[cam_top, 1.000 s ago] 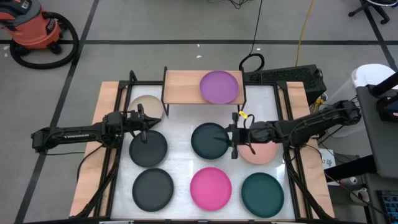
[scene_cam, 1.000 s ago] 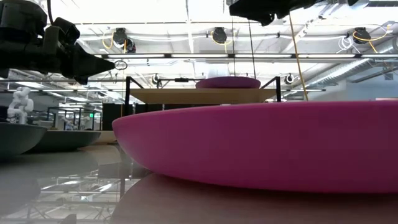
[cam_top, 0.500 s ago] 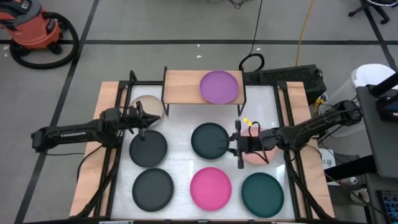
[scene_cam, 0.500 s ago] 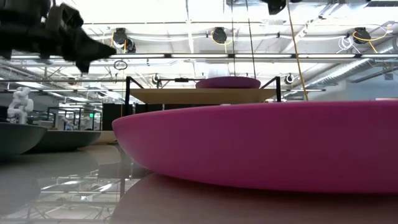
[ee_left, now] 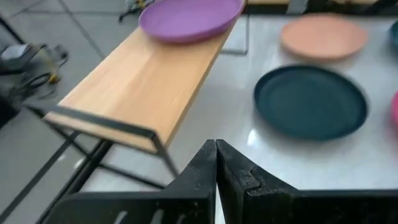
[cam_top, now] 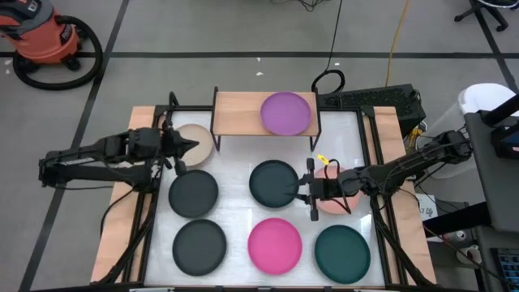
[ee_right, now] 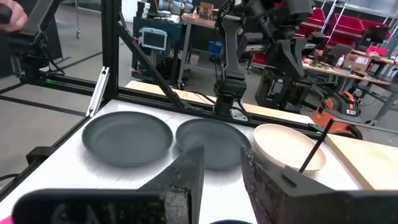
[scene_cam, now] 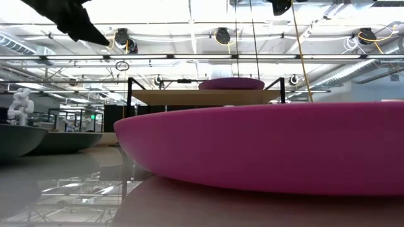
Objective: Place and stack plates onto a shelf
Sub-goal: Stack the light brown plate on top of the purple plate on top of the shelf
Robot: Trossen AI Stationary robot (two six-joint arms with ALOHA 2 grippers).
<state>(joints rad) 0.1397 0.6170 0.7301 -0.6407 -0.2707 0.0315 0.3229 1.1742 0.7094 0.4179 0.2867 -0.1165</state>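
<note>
The shelf point(cam_top: 243, 113) stands at the table's far side, and a purple plate point(cam_top: 286, 113) lies flat on its right half. On the table lie a beige plate point(cam_top: 195, 136), two black plates point(cam_top: 193, 193) point(cam_top: 199, 247), a hot pink plate point(cam_top: 274, 243), two dark teal plates point(cam_top: 274, 182) point(cam_top: 342, 253) and a salmon plate point(cam_top: 340, 199). My left gripper point(cam_top: 180, 148) hovers shut over the beige plate's middle; in the left wrist view the left gripper point(ee_left: 216, 152) points at the shelf point(ee_left: 143, 81). My right gripper point(cam_top: 312, 193) is open between the teal and salmon plates.
The hot pink plate point(scene_cam: 265, 145) fills the low view's foreground, with the shelf point(scene_cam: 208, 96) behind it. Black frame rails point(cam_top: 146, 219) run along the table's left and right sides. Bare tabletop lies in front of the shelf's left half point(cam_top: 235, 154).
My left gripper has risen from above the far black plate and moved toward the table's far edge, over the beige plate, staying shut. My right gripper shifted a little toward the near edge, then held still. No plate has moved.
</note>
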